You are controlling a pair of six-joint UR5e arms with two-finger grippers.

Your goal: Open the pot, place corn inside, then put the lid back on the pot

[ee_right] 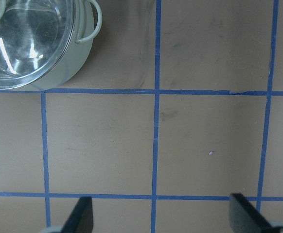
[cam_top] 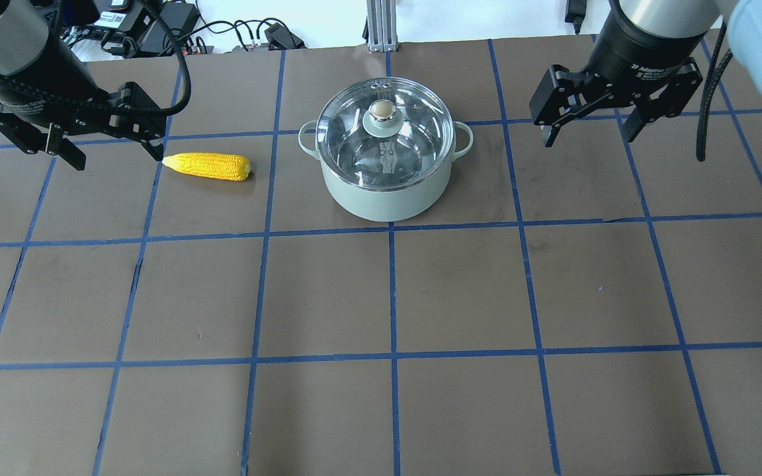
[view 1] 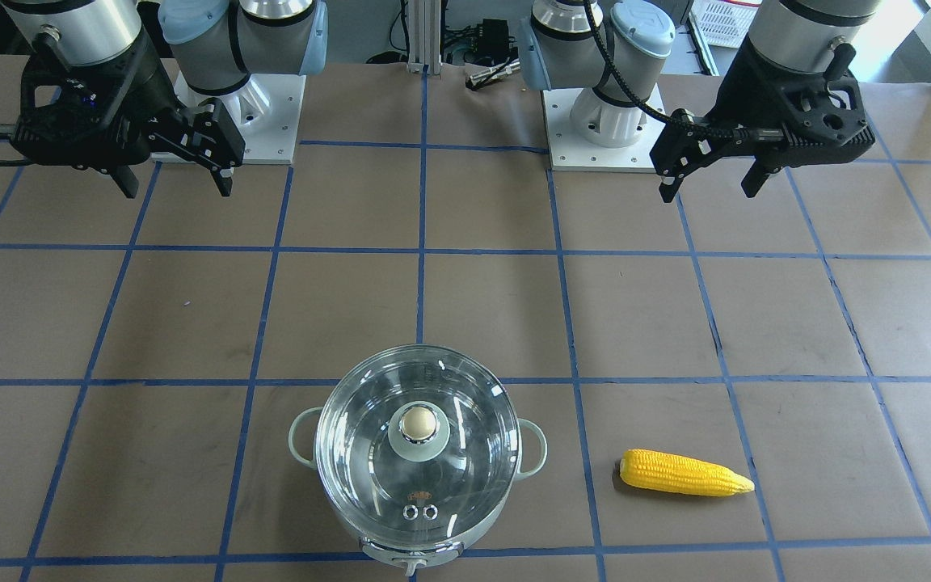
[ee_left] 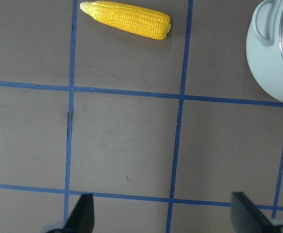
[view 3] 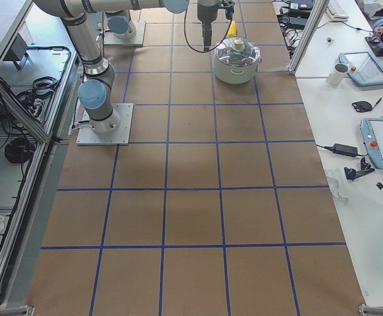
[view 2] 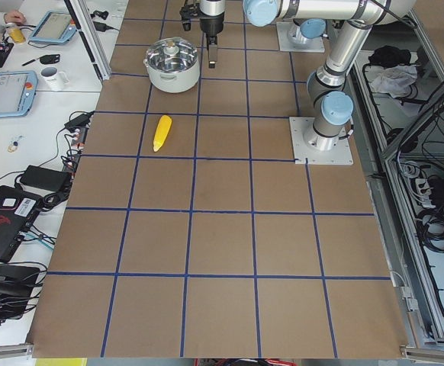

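The mint-green pot [cam_top: 387,192] stands at the far middle of the table with its glass lid [cam_top: 414,129] on it, the beige knob [cam_top: 385,110] on top. It also shows in the front view [view 1: 417,453]. The yellow corn [cam_top: 207,166] lies on the table to the pot's left, also in the front view [view 1: 685,474] and left wrist view [ee_left: 127,19]. My left gripper [cam_top: 116,153] is open and empty, hovering left of the corn. My right gripper [cam_top: 589,135] is open and empty, hovering right of the pot.
The brown table [cam_top: 387,297] has a blue tape grid. Arm bases [view 1: 603,121] stand at the robot's side. Cables and devices [cam_top: 156,30] lie beyond the far edge. Side benches hold tablets [view 2: 8,91] and a mug.
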